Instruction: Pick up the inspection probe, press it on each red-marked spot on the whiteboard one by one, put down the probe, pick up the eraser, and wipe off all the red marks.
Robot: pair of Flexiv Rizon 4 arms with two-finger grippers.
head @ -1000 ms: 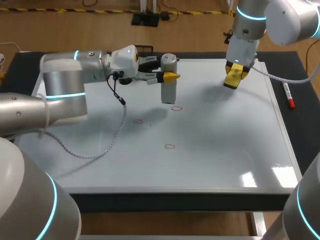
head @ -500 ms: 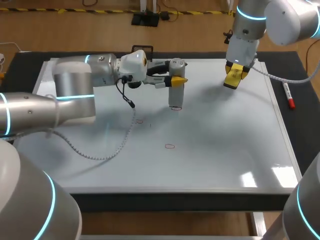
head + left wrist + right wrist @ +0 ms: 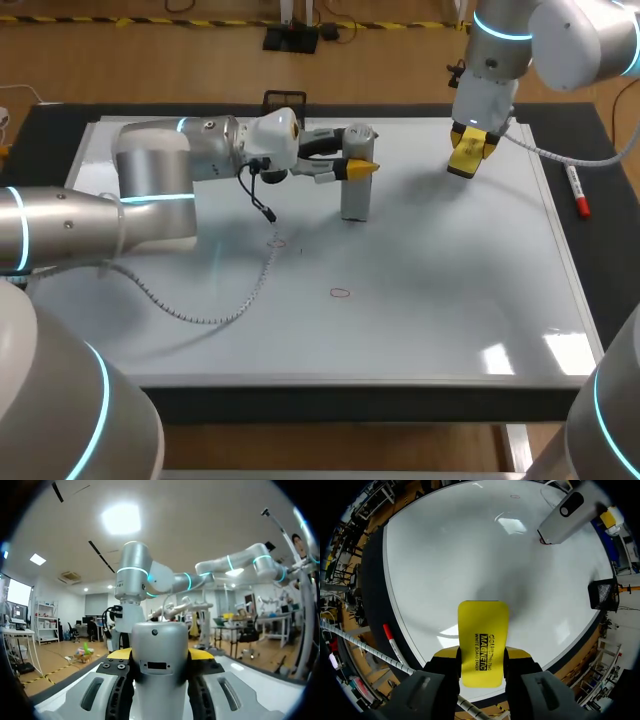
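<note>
while the left gripper (image 3: 358,158) clamps the probe (image 3: 356,195) upright on the whiteboard (image 3: 450,290), jaws closed near its top, it looks rigid, smooth, fairly light; right gripper (image 3: 468,150), jaws closed on the eraser (image 3: 483,640).

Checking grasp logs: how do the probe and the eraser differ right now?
The probe is a grey cylinder, the eraser a flat yellow block. The probe stands upright on the whiteboard; the eraser appears held above it. Shared: each is gripped, probe by the left claw, eraser by the right claw.

One probe (image 3: 356,203), one eraser (image 3: 483,630) (three marks (image 3: 340,293))
</note>
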